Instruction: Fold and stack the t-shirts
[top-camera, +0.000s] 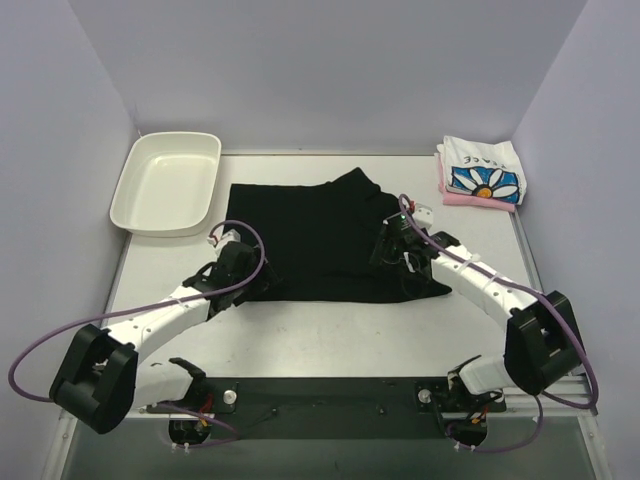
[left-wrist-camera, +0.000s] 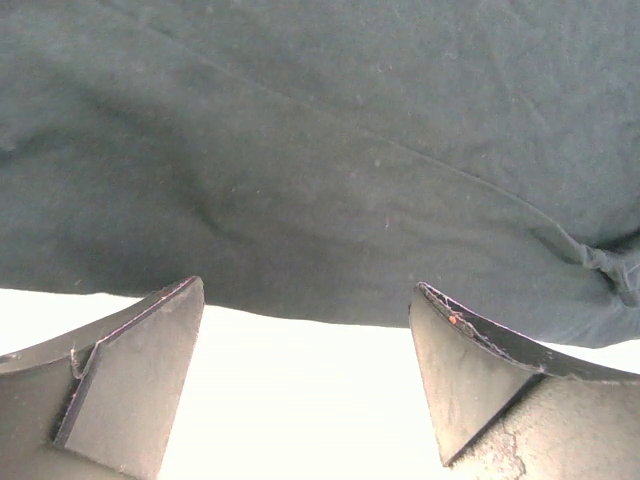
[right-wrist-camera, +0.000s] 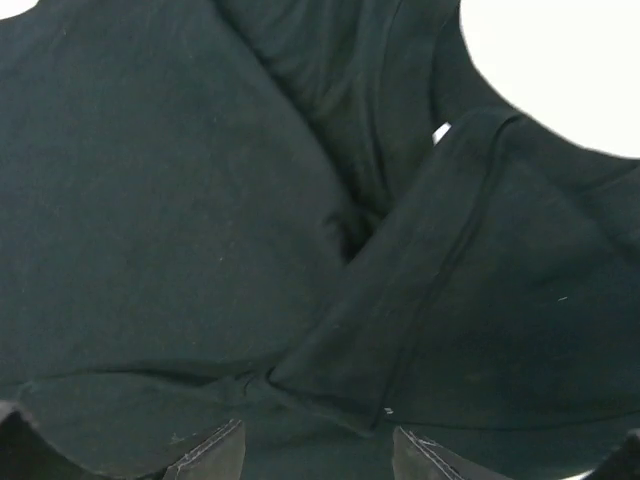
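Observation:
A large black t-shirt (top-camera: 320, 245) lies spread on the table's middle, partly folded, with a sleeve flap doubled over its right side (right-wrist-camera: 470, 300). My left gripper (top-camera: 243, 268) hovers at the shirt's near-left hem, jaws wide open over bare table, the hem (left-wrist-camera: 300, 230) just beyond the fingertips. My right gripper (top-camera: 400, 245) is low over the shirt's right part, its fingers (right-wrist-camera: 215, 455) apart with nothing pinched between them. A white t-shirt with a blue daisy print (top-camera: 484, 172) lies folded on a pink t-shirt (top-camera: 478, 199) at the back right.
A white plastic tray (top-camera: 166, 182) stands at the back left corner. Grey walls close in the left, back and right sides. The arm bases and cables sit along the near edge (top-camera: 330, 395).

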